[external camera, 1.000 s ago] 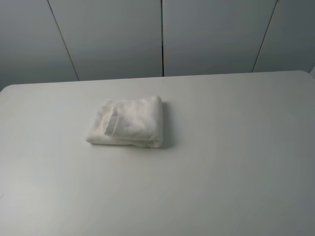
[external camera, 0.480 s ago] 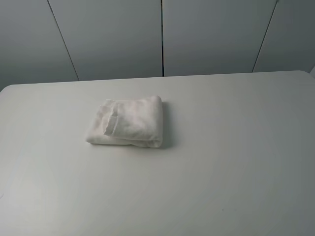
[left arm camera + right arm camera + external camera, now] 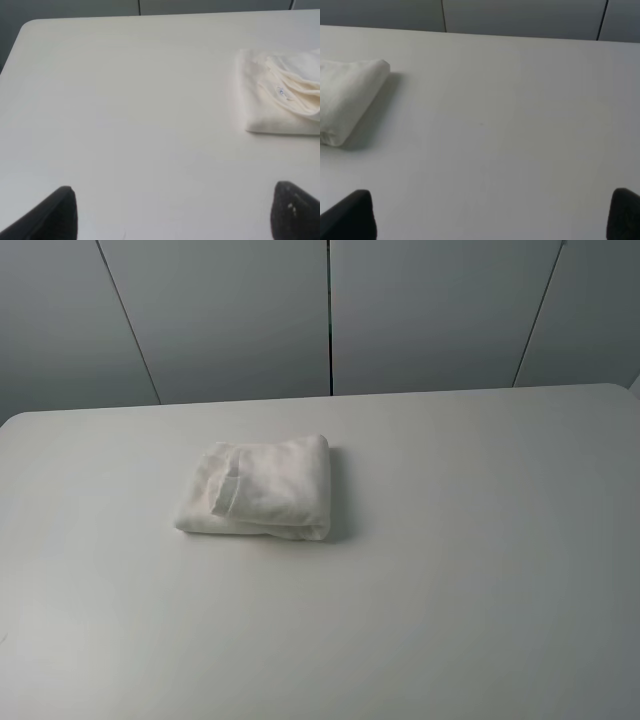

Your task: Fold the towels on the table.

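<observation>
change: none visible | towel [image 3: 256, 489] | table [image 3: 450, 570] | same positions as earlier

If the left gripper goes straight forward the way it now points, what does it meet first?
Probably only bare table. The left gripper is open, and the folded towel lies off to one side of its line, though depth is unclear.

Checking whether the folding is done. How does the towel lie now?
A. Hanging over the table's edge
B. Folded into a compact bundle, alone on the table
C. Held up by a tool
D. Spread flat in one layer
B: the towel sits as a thick, layered bundle on the table, well inside its edges, with nothing touching it.
</observation>
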You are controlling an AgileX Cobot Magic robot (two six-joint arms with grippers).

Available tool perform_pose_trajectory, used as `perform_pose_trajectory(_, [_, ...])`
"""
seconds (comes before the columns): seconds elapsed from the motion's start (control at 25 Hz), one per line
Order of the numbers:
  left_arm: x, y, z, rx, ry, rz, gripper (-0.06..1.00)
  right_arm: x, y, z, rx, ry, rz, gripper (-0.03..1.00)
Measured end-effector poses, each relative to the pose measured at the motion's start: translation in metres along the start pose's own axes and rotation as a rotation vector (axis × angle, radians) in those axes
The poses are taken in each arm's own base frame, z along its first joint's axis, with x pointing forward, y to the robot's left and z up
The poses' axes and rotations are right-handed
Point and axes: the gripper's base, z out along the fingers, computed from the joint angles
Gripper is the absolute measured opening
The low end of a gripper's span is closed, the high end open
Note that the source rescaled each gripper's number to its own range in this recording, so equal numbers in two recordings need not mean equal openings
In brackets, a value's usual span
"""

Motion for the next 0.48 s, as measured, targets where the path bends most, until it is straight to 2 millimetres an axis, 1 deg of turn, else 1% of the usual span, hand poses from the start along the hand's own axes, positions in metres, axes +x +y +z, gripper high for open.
perform_pose_trajectory(0.48, [0.0000,0.0000,0.0000,0.000,0.000,0.002,0.99,0.0000,0.0000,0.0000,0.000,0.000,0.005,1.00])
